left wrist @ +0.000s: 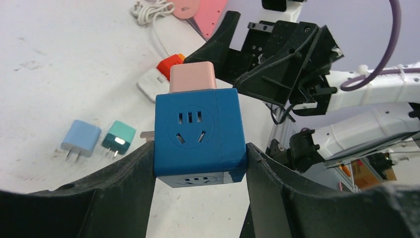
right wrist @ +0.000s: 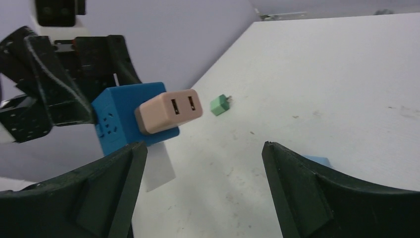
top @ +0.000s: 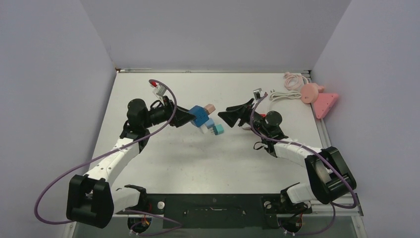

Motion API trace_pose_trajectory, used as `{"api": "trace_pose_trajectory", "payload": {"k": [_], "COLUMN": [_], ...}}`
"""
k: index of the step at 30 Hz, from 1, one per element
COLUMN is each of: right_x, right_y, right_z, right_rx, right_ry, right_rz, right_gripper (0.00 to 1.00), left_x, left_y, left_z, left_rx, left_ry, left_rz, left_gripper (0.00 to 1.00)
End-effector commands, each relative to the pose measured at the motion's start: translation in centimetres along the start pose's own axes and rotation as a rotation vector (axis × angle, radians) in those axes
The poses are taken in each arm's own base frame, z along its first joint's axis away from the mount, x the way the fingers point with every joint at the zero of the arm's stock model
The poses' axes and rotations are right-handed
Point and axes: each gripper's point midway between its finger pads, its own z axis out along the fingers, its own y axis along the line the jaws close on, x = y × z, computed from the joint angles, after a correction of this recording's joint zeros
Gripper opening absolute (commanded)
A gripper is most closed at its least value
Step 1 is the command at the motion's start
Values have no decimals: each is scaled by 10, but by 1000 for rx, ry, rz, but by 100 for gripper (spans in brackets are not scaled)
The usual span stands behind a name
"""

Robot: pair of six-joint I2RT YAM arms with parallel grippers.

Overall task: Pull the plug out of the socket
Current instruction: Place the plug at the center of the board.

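A blue cube socket [top: 199, 115] is held above the table by my left gripper [top: 189, 117], shut on its two sides; it also shows in the left wrist view [left wrist: 198, 133]. A pink plug [top: 209, 107] is plugged into the cube's far face and points toward the right arm; it shows in the left wrist view [left wrist: 192, 77] and the right wrist view [right wrist: 169, 111]. My right gripper [top: 221, 115] is open and empty, a short way right of the plug, jaws wide apart, not touching it. The cube shows in the right wrist view [right wrist: 121, 117].
A light blue plug [top: 210, 123] and a teal plug [top: 218, 129] lie on the table under the cube; they also show in the left wrist view [left wrist: 80, 138] [left wrist: 119, 137]. A white cable [top: 285, 94] and pink objects [top: 319, 99] lie at the back right.
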Motion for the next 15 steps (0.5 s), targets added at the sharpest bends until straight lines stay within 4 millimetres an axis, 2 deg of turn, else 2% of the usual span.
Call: {"api": "trace_pose_trajectory", "payload": {"k": [1,4,6,9,15], "right_x": [-27,-34,-35,-35,-30], "right_y": [66,86,92,94,83], "right_z": [-10,-18,-17,-15,-9], "right_rx": [-306,-423,-461,-478,-441], "right_ry": [-13,-15,0,9,24], "right_rz": [10,35,54,74,77], "right_gripper": [91,92,93,95,96], "left_x": [-21,-17,-13,-7,-3], "left_y": [-47,-52,-58,-69,-83], "left_z": [-3,-2,-1,1,-1], "left_rx": [179,191,214,252,298], "left_ry": [-63,-51,-37,-21,-20], "left_rz": [143,150,160,175,194], "left_gripper": [0,0,0,0,0]}}
